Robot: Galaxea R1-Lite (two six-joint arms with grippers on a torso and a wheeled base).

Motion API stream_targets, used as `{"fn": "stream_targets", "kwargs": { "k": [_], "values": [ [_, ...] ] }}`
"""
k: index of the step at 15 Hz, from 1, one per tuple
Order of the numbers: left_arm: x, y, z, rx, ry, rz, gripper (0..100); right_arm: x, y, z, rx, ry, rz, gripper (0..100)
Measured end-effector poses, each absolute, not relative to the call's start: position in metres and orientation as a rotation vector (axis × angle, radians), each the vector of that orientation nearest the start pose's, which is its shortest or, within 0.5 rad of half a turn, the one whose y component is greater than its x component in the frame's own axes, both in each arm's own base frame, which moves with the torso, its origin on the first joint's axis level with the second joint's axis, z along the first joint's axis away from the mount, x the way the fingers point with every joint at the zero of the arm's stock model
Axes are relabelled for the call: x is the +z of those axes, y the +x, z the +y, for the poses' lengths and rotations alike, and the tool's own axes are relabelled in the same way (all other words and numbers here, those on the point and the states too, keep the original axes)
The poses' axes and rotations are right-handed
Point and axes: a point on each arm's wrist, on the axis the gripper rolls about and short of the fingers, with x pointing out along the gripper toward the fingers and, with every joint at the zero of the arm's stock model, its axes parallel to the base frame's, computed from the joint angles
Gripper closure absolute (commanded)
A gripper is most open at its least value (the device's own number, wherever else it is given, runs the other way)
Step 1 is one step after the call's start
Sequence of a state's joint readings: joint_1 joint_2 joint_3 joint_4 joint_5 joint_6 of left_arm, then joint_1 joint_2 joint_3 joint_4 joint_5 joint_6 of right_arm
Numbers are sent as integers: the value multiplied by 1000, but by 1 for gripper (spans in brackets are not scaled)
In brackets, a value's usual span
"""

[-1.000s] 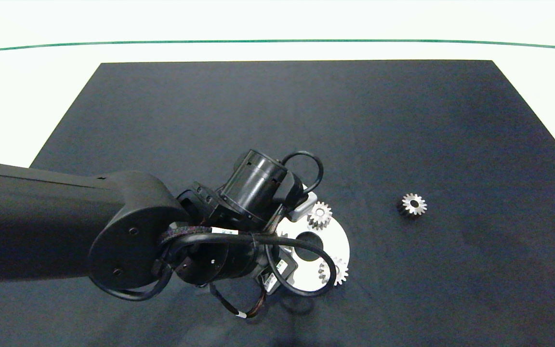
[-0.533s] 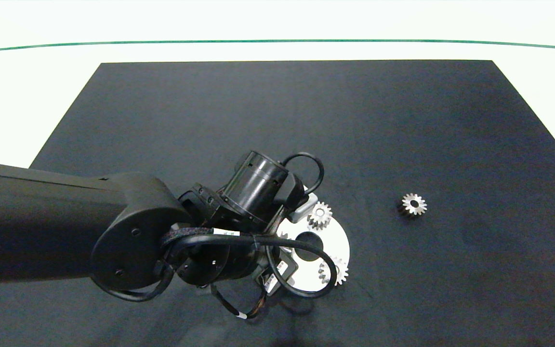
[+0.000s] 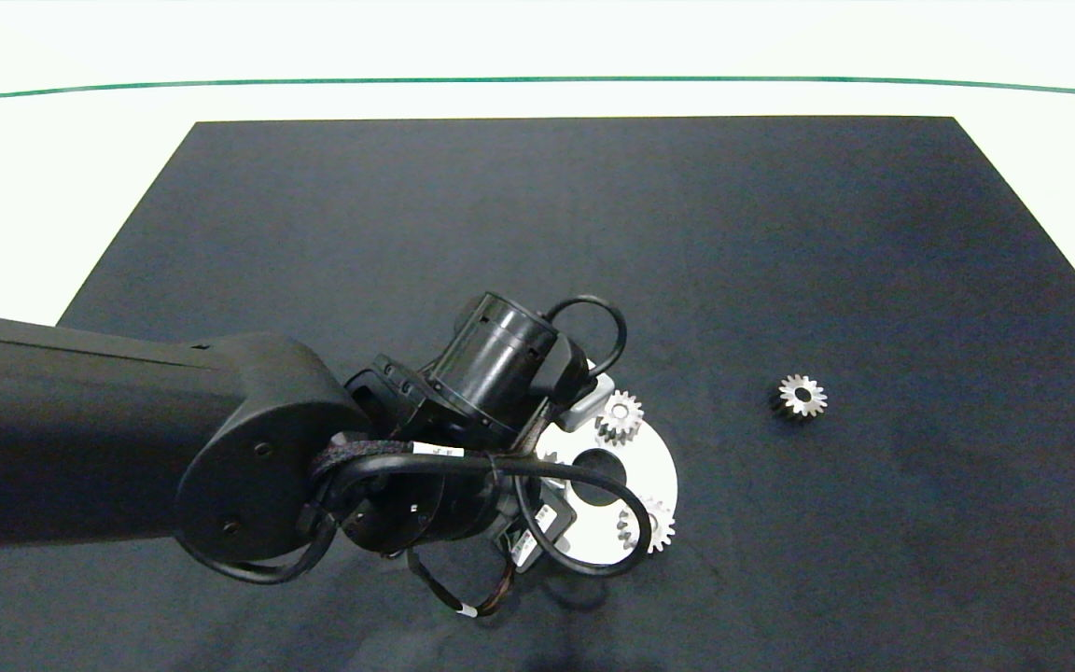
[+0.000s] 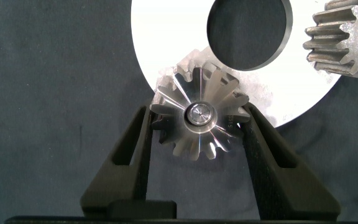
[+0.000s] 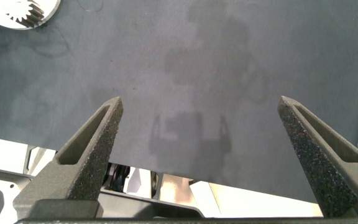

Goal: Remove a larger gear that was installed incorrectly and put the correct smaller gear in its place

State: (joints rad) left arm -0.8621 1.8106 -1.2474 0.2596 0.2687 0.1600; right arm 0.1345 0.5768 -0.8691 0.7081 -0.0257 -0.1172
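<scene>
A: On the white disc (image 4: pixel 166 56), at its edge, the larger gear (image 4: pixel 197 115) is clamped between the left gripper (image 4: pixel 197 124) jaws.

B: If pulled crookedly, it could be jammed on its pin.

left hand (image 4: pixel 197 121) clamped, right hand (image 5: pixel 201 115) agape

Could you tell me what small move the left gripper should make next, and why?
Probably lift straight up: the left gripper has a finger pressed on each side of the larger gear, which still sits on its pin at the white disc's edge, so it likely needs raising clear.
</scene>
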Motion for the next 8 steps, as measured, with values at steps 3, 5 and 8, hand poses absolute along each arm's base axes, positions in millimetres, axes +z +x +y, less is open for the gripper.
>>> {"fn": "stream_targets", "kwargs": {
  "k": [3, 5, 8],
  "values": [
    [187, 217, -246, -620, 597, 664, 69, 245, -12, -2, 131, -149, 408, 0],
    [187, 217, -246, -622, 598, 665, 69, 245, -12, -2, 132, -149, 408, 0],
    [188, 216, -246, -624, 598, 663, 69, 245, -12, -2, 132, -149, 407, 0]
  ]
}}
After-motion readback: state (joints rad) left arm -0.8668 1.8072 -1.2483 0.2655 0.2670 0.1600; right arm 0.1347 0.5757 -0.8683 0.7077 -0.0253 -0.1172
